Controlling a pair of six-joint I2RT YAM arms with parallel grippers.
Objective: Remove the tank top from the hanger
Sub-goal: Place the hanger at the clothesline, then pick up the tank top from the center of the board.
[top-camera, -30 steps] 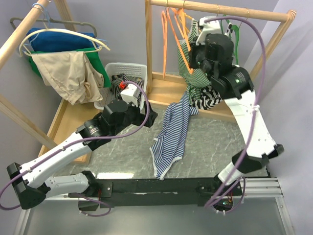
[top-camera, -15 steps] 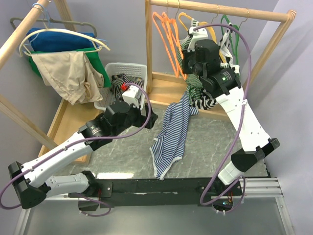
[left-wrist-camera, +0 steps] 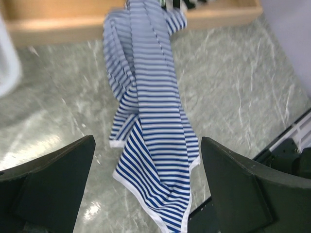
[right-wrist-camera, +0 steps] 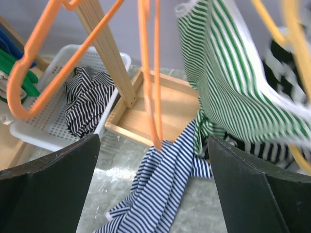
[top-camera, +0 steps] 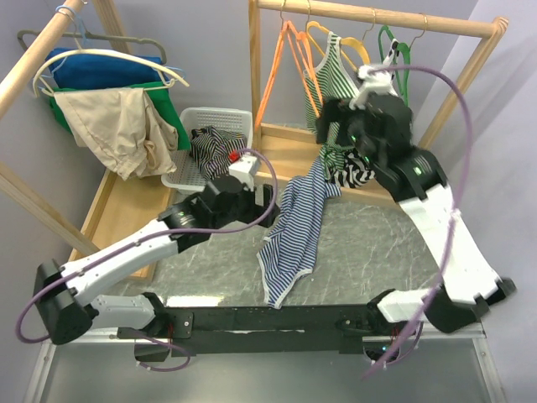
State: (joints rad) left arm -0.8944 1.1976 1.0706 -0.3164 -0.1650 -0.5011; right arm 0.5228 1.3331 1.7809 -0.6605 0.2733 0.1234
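Green-and-white striped tank top [top-camera: 334, 75] is hanging on the yellow hanger [top-camera: 315, 27] near the middle of the wooden rail [top-camera: 369, 15]. Its long axis is running vertical, straps up, lower part drooping toward the rack's wooden base [top-camera: 289, 155]. I am holding the right gripper [right-wrist-camera: 153, 145] spread wide, gripping nothing; the top is sitting just ahead of it, up and right in the wrist view. Left gripper [left-wrist-camera: 146, 143] is gaping wide too, hovering over the blue-and-white striped garment [left-wrist-camera: 155, 111] lying on the marbled table surface [left-wrist-camera: 233, 97].
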